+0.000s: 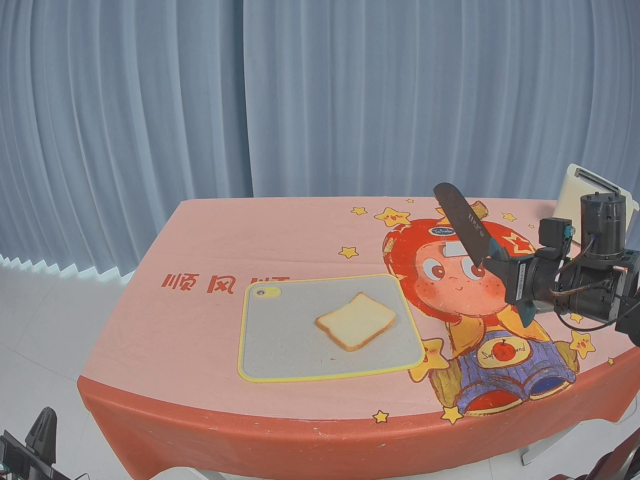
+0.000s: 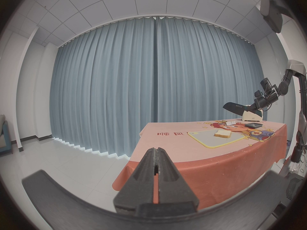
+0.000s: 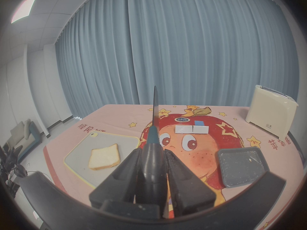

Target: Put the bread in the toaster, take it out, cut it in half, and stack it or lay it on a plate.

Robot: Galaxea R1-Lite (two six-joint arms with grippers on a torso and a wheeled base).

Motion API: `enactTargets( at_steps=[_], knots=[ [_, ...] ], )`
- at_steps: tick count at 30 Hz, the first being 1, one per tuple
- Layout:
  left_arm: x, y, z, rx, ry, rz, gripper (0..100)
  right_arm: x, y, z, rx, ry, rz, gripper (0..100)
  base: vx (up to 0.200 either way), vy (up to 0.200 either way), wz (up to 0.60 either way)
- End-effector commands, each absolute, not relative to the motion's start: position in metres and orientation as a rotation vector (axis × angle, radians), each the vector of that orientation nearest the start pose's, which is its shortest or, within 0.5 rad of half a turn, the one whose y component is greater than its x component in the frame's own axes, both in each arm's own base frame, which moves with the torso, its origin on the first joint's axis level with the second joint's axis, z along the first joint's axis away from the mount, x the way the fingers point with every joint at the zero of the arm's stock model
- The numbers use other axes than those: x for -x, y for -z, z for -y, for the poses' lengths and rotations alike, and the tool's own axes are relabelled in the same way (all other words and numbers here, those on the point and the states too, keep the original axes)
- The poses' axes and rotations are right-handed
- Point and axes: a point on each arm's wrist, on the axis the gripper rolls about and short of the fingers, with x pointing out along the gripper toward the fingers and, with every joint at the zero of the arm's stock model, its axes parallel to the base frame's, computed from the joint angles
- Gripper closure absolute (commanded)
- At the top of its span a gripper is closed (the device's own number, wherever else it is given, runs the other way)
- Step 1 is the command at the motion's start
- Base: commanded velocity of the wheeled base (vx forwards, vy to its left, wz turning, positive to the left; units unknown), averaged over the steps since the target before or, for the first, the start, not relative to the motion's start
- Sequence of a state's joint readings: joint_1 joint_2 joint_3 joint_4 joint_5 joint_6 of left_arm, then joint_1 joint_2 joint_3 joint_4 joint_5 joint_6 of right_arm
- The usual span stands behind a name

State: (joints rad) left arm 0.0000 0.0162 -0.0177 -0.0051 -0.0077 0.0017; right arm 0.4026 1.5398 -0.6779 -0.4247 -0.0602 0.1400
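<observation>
My right tool (image 3: 153,152) is clenched on the knife (image 1: 467,225), blade raised, well apart from the bread (image 1: 357,320) lying whole on the cutting board (image 1: 287,348). I judge cutting is in hand: next, bring the blade over the slice's middle and press down. My left tool (image 2: 156,163) hangs closed, empty.

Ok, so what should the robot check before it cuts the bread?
1. Grip: ok. The right claw is shut on the knife handle.
2. Target: ok. The bread lies flat and whole on the cutting board.
3. Blade position: not ok. The knife is in the air to the right of the board, tip up.
4. Other arm: ok. The left claw is shut, low and off the table.
5. Landing spot: ok. The grey plate sits near the toaster.
6. Toasting done: cannot tell.
</observation>
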Motion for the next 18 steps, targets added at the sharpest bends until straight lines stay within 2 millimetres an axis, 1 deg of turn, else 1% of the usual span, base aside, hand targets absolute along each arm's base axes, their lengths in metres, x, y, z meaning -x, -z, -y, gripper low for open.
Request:
enactTargets(
  at_steps=[1, 9, 18],
  knots=[
    [0.023, -0.076, 0.000, -0.002, 0.008, 0.005, 100, -0.229, -0.172, -0.105, -0.028, -0.339, -0.452, 100, 0.000, 0.000, 0.00],
    [0.023, -0.076, 0.000, -0.002, 0.008, 0.006, 100, -0.219, -0.169, -0.115, -0.015, -0.390, -0.465, 100, 0.000, 0.000, 0.00],
    [0.023, -0.076, 0.000, -0.002, 0.008, 0.005, 100, -0.209, -0.169, -0.128, -0.051, -0.455, -0.480, 100, 0.000, 0.000, 0.00]
  ],
)
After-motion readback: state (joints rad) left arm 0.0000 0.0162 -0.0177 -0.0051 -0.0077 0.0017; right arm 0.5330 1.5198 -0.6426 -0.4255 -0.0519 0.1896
